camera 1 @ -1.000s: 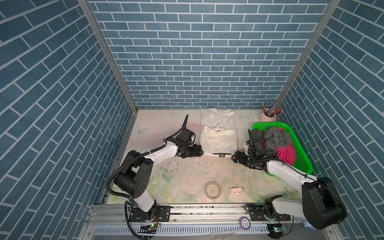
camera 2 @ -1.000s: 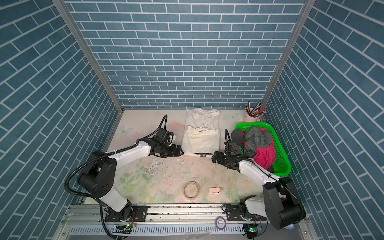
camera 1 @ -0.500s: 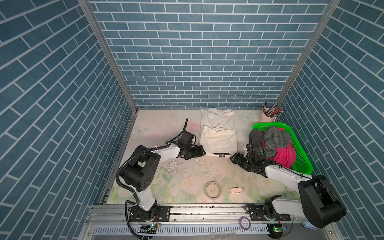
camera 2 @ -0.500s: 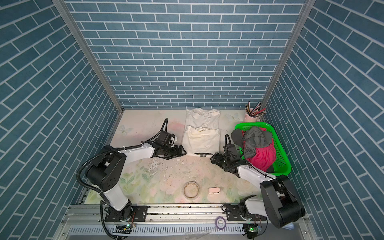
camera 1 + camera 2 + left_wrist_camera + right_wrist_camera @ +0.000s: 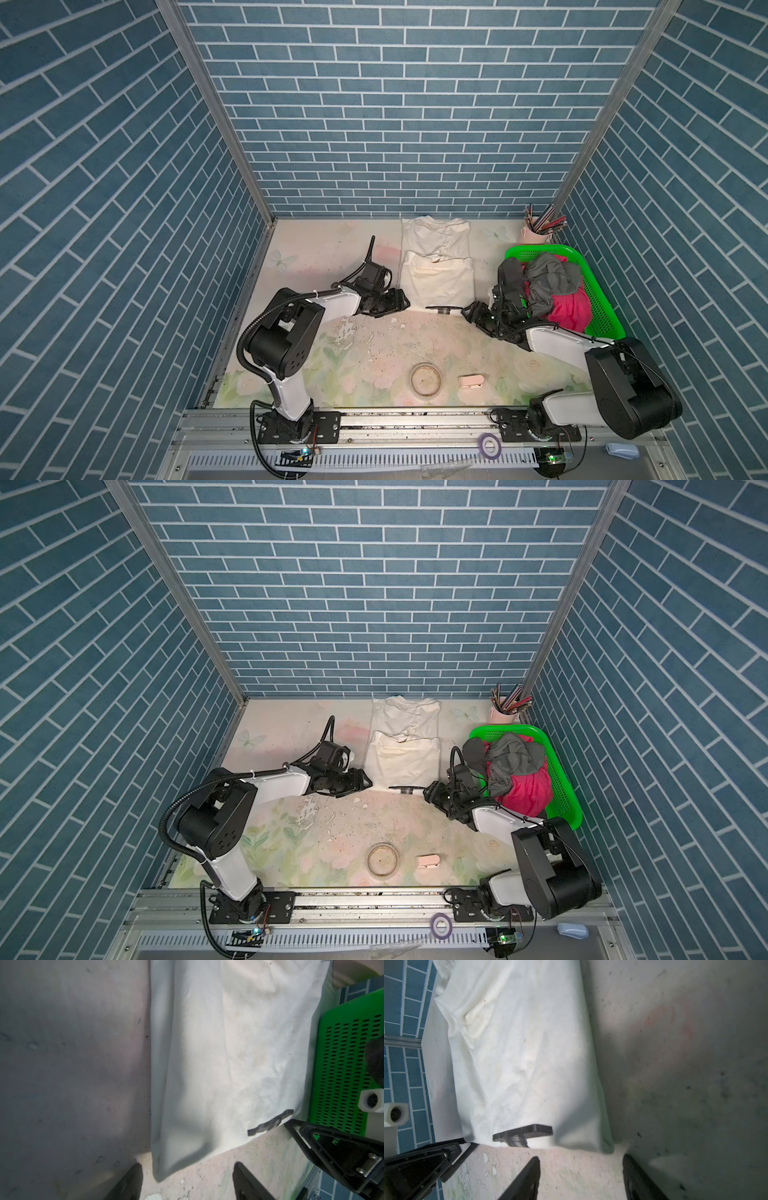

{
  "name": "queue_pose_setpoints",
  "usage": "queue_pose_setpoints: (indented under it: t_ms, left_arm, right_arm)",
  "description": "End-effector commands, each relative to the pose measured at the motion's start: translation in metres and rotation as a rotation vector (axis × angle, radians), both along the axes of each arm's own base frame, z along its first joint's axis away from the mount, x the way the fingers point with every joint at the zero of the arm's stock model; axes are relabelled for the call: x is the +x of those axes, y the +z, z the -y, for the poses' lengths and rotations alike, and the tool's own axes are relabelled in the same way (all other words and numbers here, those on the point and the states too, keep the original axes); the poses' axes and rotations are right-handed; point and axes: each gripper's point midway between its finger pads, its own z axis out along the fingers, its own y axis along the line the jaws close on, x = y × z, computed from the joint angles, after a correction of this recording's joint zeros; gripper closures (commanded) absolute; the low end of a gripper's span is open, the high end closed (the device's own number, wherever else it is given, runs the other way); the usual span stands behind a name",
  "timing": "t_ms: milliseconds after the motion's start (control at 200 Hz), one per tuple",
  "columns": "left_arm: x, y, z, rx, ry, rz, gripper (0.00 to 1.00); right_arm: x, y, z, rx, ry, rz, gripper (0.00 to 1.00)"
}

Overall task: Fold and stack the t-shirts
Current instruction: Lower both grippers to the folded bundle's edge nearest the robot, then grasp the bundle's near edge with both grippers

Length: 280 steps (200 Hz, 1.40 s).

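A cream-white t-shirt (image 5: 438, 278) (image 5: 405, 762) lies folded on the table, its near half doubled over the far half. My left gripper (image 5: 404, 302) (image 5: 367, 783) is low at the shirt's near left corner. In the left wrist view it (image 5: 187, 1165) is open, with the shirt (image 5: 218, 1064) corner just ahead between its fingers. My right gripper (image 5: 467, 311) (image 5: 428, 792) is at the near right corner, open (image 5: 581, 1157), close to the cloth (image 5: 519, 1064). A dark grey t-shirt (image 5: 548, 282) and a magenta one (image 5: 571, 307) are heaped in the green basket (image 5: 540, 251).
A black print shows at the shirt's near edge between the grippers. A pencil cup (image 5: 536, 232) stands at the back right. A ring (image 5: 426, 379) and a small pink object (image 5: 471, 381) lie near the front. Brick walls enclose three sides.
Both grippers have edged closer to the cream shirt's near corners, and their jaws have narrowed somewhat. The left arm's elbow has swung right. The shirt has not moved.
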Motion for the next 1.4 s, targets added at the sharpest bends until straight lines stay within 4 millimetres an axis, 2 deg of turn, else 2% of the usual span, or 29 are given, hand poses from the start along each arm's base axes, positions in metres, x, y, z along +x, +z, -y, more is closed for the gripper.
queue_pose_setpoints:
  t_ms: [0,95,325,365,485,585,615,710,890,1035,1195,1395]
  left_arm:
    - [-0.007,-0.018,-0.009,0.039,0.012,-0.038,0.39]
    - [-0.006,-0.019,-0.008,0.029,0.013,-0.037,0.44]
    - [-0.006,-0.017,-0.003,-0.002,0.009,-0.033,0.65]
    - [-0.005,-0.016,-0.002,-0.007,0.009,-0.030,0.70]
    - [-0.005,-0.015,-0.001,-0.012,0.006,-0.029,0.78]
    - [-0.004,-0.011,0.001,-0.027,0.000,-0.026,0.96]
    - [-0.004,-0.010,0.003,-0.034,-0.005,-0.026,1.00]
    - [-0.001,0.001,0.002,-0.063,-0.001,-0.023,1.00]
    - [0.003,0.034,-0.016,-0.106,0.034,0.017,1.00]
    - [-0.004,0.052,-0.034,-0.127,0.062,0.038,1.00]
    - [-0.030,0.053,-0.044,-0.141,0.072,0.020,1.00]
    - [-0.077,0.034,-0.062,-0.139,0.097,-0.031,1.00]
  right_arm:
    - [-0.002,-0.011,0.007,0.008,-0.061,-0.038,0.41]
    - [0.000,-0.011,0.007,0.022,-0.074,-0.032,0.48]
    - [0.001,-0.017,0.005,0.050,-0.091,-0.041,0.60]
    - [0.000,-0.020,0.005,0.052,-0.096,-0.044,0.65]
    - [0.000,-0.025,0.003,0.058,-0.091,-0.050,0.81]
    - [0.005,-0.022,0.003,0.043,-0.081,-0.034,1.00]
    - [0.007,-0.020,0.003,0.035,-0.079,-0.029,1.00]
    - [0.015,-0.006,0.002,0.009,-0.065,0.009,1.00]
    - [0.031,0.031,-0.011,-0.131,0.026,0.085,1.00]
    - [0.035,0.042,-0.026,-0.153,0.069,0.103,1.00]
    - [0.020,0.041,-0.035,-0.151,0.090,0.097,1.00]
    - [-0.023,0.039,-0.035,-0.192,0.115,0.081,1.00]
